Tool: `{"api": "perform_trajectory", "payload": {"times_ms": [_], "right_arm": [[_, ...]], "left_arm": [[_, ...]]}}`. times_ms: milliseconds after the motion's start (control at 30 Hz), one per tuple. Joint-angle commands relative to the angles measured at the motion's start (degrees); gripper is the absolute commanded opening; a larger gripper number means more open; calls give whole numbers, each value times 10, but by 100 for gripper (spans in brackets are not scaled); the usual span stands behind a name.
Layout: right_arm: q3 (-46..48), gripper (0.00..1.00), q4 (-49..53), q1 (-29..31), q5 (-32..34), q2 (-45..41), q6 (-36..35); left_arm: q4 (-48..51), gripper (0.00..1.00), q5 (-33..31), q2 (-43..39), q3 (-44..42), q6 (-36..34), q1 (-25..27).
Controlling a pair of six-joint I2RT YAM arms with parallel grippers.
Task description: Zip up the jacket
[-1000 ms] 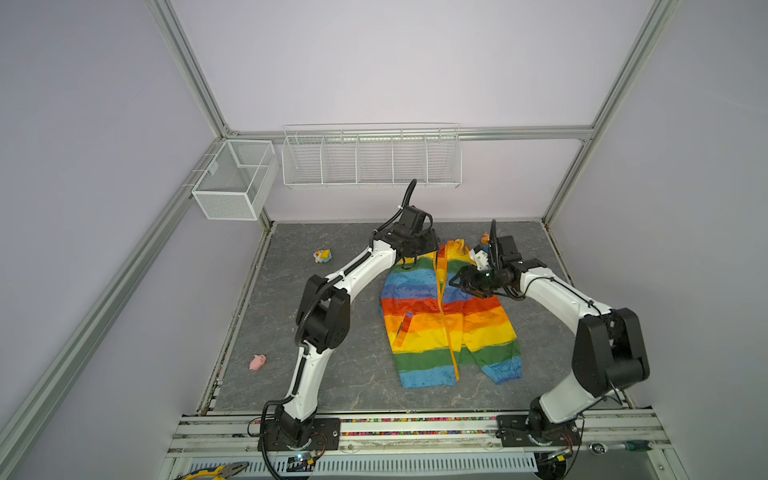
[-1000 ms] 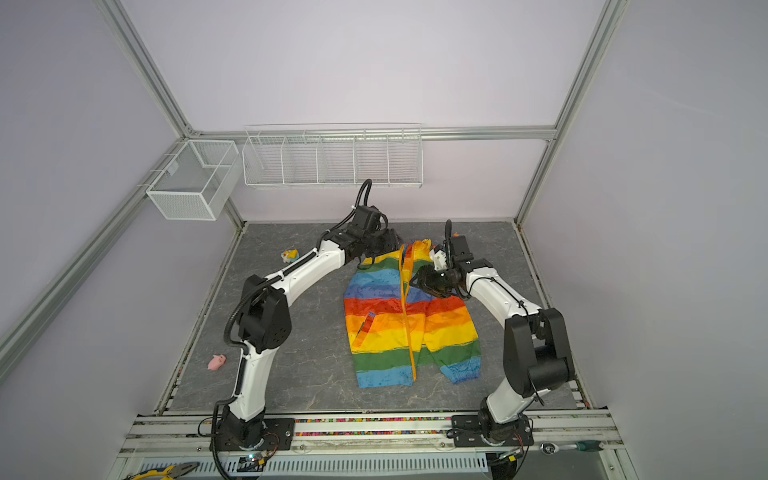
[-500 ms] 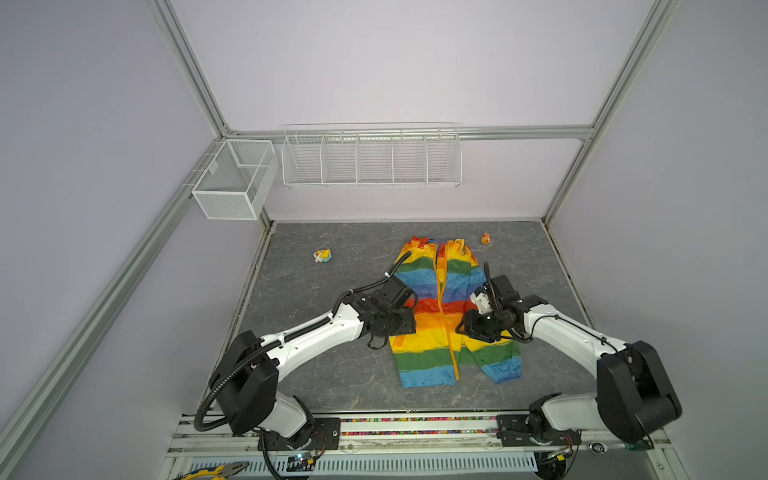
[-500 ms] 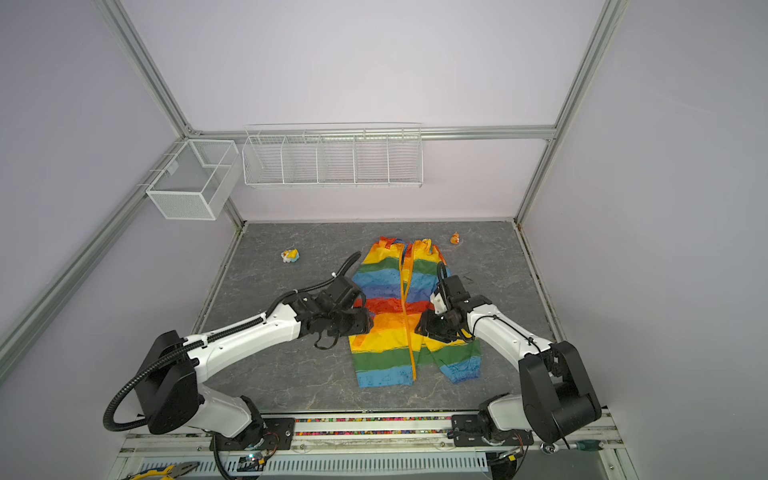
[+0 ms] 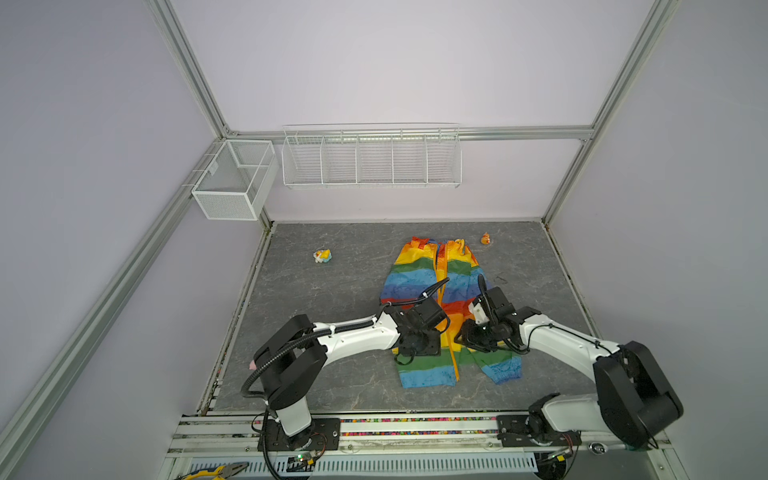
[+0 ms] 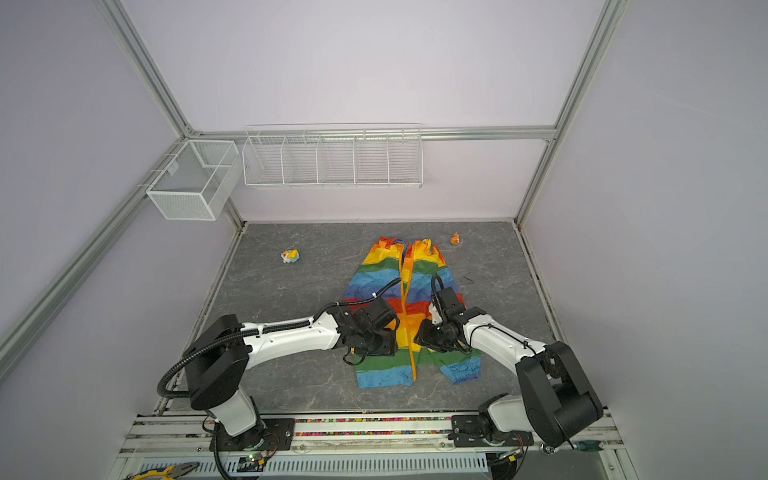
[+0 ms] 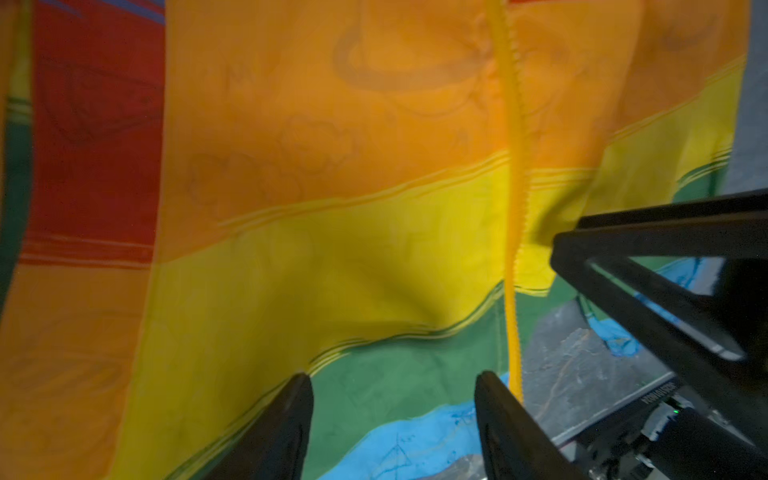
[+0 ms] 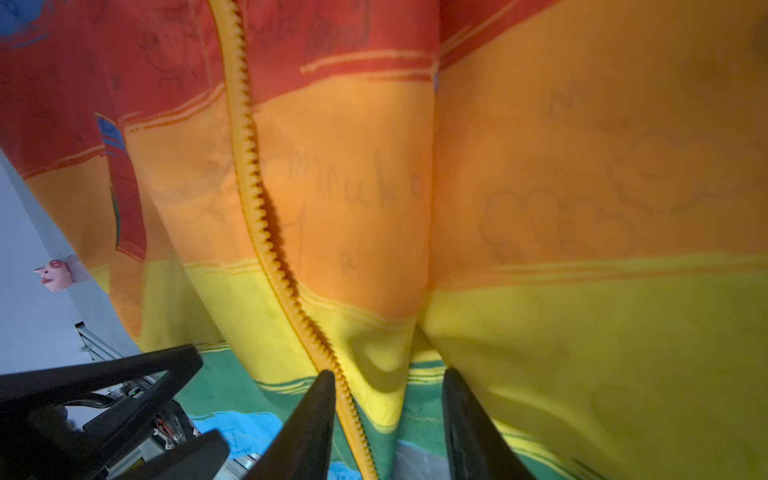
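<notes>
Top views, both: thin rainbow-striped rain jacket (image 5: 419, 286) flat on grey marbled table (image 5: 332, 299), collar far, hem near. My arms, up at collar one second ago, now low over yellow-green stripes — repositioned for zip's bottom start, I judge. Left gripper (image 7: 390, 380) spread beside yellow toothed zipper band (image 7: 515, 166); right gripper (image 8: 388, 376) straddles band, jaws narrowing, gap still open, nothing pinched.

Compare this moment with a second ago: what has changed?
The left gripper and right gripper swept from the jacket's far end back toward the robot. They now sit over its lower stripes, flanking the zipper, with nothing visibly gripped. Jacket, yellow toy and orange toy stayed put.
</notes>
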State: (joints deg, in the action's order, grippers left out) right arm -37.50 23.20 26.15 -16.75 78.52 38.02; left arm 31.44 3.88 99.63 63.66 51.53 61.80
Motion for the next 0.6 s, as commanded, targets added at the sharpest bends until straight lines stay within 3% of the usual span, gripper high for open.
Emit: {"api": "perform_trajectory", "payload": {"times_ms": [0,133,267,400,567], "right_arm": [[10,44,-27,7,1,14,16],[10,41,-53,8,-7,41,22],[9,31,-78,7,-16,70,29],[3,14,-74,8,-9,74,32],[-22,7,-16,4,24,36,13]], "left_arm": [[-16,64,-11,13,-18,16,3],[-28,58,-18,36,-29,23,3],[-45,27,-22,57,-51,32,-2],[-41,4,-35,50,-72,32,-14],[-12,0,-60,4,-107,22,-50]]}}
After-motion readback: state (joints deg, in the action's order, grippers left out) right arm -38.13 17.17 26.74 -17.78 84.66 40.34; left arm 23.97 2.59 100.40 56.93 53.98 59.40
